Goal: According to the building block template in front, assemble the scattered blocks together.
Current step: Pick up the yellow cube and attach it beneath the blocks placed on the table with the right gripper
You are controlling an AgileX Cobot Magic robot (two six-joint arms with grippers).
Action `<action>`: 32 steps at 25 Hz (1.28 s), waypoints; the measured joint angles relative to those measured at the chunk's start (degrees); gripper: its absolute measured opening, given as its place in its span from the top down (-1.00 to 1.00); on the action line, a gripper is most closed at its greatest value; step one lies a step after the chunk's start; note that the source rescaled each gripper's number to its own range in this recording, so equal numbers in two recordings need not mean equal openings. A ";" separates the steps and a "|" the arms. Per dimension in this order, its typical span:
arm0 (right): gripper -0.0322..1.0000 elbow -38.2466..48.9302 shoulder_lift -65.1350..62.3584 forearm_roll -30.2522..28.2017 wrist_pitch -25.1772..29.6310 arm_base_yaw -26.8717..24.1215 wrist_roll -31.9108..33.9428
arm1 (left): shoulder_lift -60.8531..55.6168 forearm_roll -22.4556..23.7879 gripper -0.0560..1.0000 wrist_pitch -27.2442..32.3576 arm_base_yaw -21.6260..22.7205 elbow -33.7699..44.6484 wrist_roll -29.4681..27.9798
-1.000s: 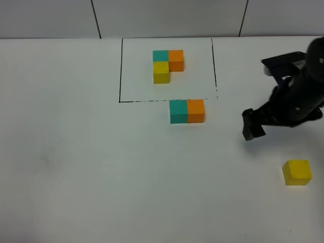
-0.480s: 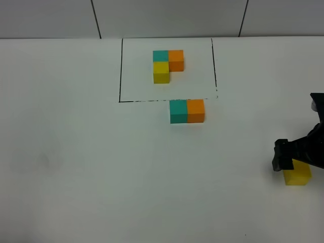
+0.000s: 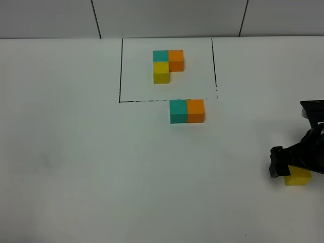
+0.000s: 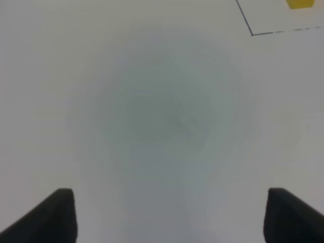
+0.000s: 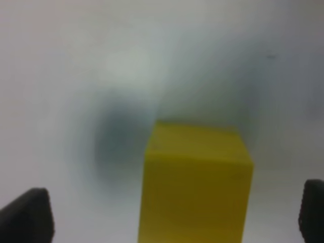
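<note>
Template point(image 3: 167, 66): teal, orange and yellow blocks joined in an L inside a thin black outline, at the far side of the table point(image 3: 76, 152).
Right gripper point(image 3: 297, 164): low over the table near the right edge of the high view. Its jaws are spread wide, one on each side of the yellow block, and the wrist view shows a gap on both sides, so nothing is gripped.
Left gripper point(image 4: 174, 215): jaws apart over bare table, holding nothing; not seen in the high view.
Joined pair: teal block point(image 3: 178, 111) and orange block point(image 3: 196, 110) touch side by side just outside the near edge of the outline, matching the top row of the L.
Yellow block point(image 5: 195, 187): loose on the table, well apart from the pair, between the right jaws and partly hidden by them from above.
Remaining step: likely grasping the yellow block and setting it against the near face of the teal one.
Risk: an off-centre closing could twist or push the block away; setting it down carelessly could knock the pair apart or leave it beneath orange instead of teal.
</note>
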 joint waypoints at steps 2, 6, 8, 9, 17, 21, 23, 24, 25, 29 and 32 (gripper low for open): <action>-0.91 0.00 1.34 0.06 -1.30 0.00 -0.27 | 0.00 0.00 -0.66 0.00 0.00 0.00 0.00; -0.87 0.00 3.51 0.51 -1.95 -1.23 -1.45 | 0.00 0.00 -0.66 0.00 0.00 0.00 0.00; -0.85 0.00 3.92 1.11 -1.95 -1.58 -2.01 | 0.00 0.00 -0.66 0.00 0.00 0.00 0.00; -0.85 0.00 3.93 1.43 -1.95 -1.64 -2.36 | 0.00 0.00 -0.66 0.00 0.00 0.00 0.00; -0.69 0.14 4.10 2.03 -2.06 -1.99 -4.20 | 0.00 0.00 -0.66 0.00 0.00 0.00 0.00; -0.57 1.87 4.10 2.29 -2.94 -1.99 -4.57 | 0.00 0.00 -0.66 0.00 0.00 0.00 0.00; -0.51 2.52 4.13 2.39 -3.66 -1.99 -4.57 | 0.00 0.00 -0.66 0.00 0.00 0.00 0.00; -0.48 2.72 4.17 2.44 -3.98 -1.99 -4.57 | 0.00 0.00 -0.66 0.00 0.00 0.00 0.00; -0.43 2.79 4.17 2.46 -4.25 -2.00 -4.57 | 0.00 0.00 -0.66 0.00 0.00 0.00 0.00; -0.21 2.79 4.17 2.57 -4.74 -2.00 -4.57 | 0.00 0.00 -0.66 0.00 0.00 0.00 0.00; 0.10 2.79 4.17 2.71 -4.74 -2.00 -4.57 | 0.00 0.00 -0.66 0.00 0.00 0.00 0.00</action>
